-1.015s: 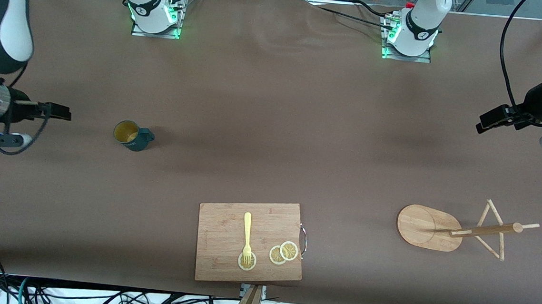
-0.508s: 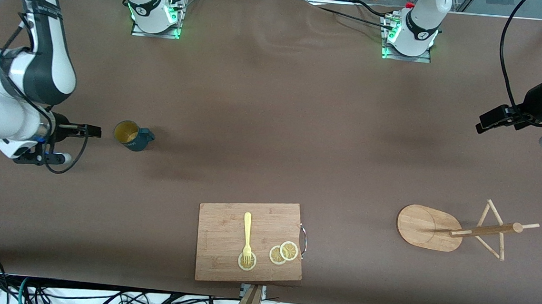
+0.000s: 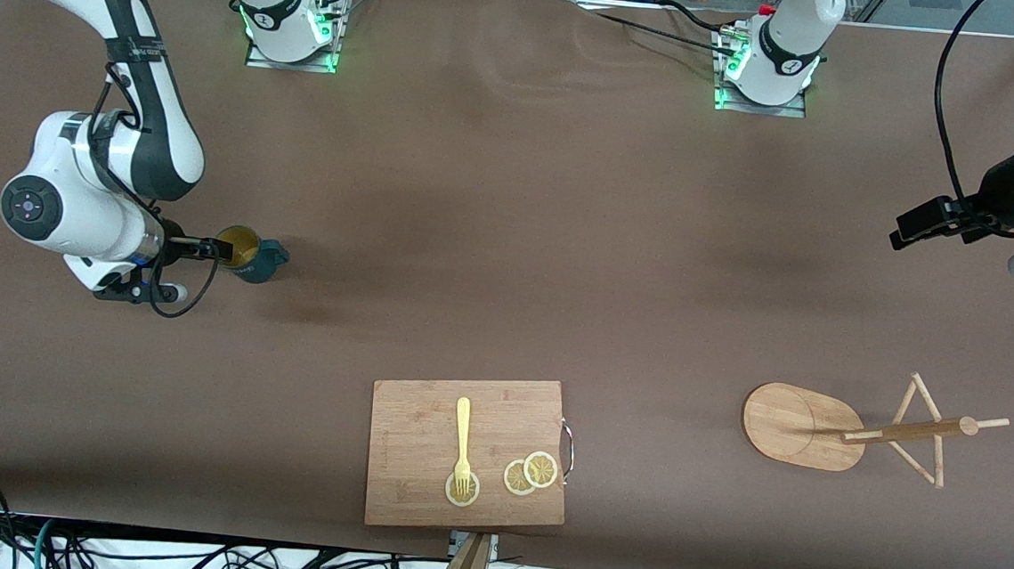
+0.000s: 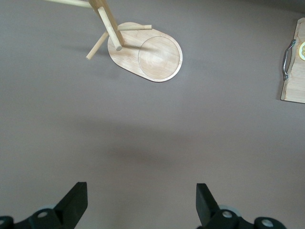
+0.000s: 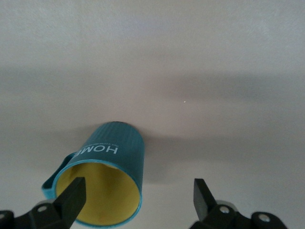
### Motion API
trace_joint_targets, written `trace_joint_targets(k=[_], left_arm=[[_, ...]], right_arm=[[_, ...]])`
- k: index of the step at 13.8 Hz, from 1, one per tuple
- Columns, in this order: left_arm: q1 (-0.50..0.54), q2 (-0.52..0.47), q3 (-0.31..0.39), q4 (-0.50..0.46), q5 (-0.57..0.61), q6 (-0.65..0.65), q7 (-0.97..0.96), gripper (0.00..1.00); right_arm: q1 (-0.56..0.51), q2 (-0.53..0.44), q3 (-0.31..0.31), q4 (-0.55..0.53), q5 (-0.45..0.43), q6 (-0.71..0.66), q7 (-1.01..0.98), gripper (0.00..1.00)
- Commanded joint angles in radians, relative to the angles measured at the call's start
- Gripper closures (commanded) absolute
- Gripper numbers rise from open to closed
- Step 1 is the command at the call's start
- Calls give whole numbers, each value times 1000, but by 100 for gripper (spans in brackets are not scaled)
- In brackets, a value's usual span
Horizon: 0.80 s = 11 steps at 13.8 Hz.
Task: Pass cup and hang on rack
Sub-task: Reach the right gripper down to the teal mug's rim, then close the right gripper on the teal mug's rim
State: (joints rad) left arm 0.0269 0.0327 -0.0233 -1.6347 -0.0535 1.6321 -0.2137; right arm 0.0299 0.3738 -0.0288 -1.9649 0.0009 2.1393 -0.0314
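Swinging in since a second ago, our right gripper [image 3: 222,250], jaws apart, reaches the cup [image 3: 248,254]; we should straddle its rim squarely. Left gripper [image 3: 908,227] waits open.

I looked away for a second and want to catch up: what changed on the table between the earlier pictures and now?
The right gripper swept in from the right arm's end of the table to the cup's rim, jaws open, nothing gripped yet. The cup, rack, cutting board with fork and lemon slices stayed put. The left gripper waits, open.
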Motion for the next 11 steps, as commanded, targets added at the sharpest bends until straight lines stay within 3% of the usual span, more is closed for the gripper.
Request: trace_joint_targets(k=[1, 4, 5, 6, 8, 9, 11], left_arm=[[-8, -5, 5, 1, 21, -6, 5, 0], [-8, -4, 5, -1, 21, -6, 7, 0], [-8, -4, 5, -1, 21, -6, 7, 0], [-8, -4, 5, -1, 21, -6, 7, 0], [-8, -4, 5, -1, 21, -6, 7, 0], [-8, -4, 5, -1, 21, -6, 7, 0], [-8, -4, 5, 1, 21, -6, 7, 0]], right_arm=[[1, -30, 3, -77, 13, 66, 11, 0], [-1, -26, 3, -103, 13, 105, 11, 3], [1, -26, 3, -107, 13, 114, 11, 20], [1, -26, 3, -109, 13, 113, 11, 52], [1, -26, 3, -108, 13, 110, 11, 91], [1, -27, 3, -108, 14, 108, 11, 100], [-1, -27, 3, -101, 14, 106, 11, 100]])
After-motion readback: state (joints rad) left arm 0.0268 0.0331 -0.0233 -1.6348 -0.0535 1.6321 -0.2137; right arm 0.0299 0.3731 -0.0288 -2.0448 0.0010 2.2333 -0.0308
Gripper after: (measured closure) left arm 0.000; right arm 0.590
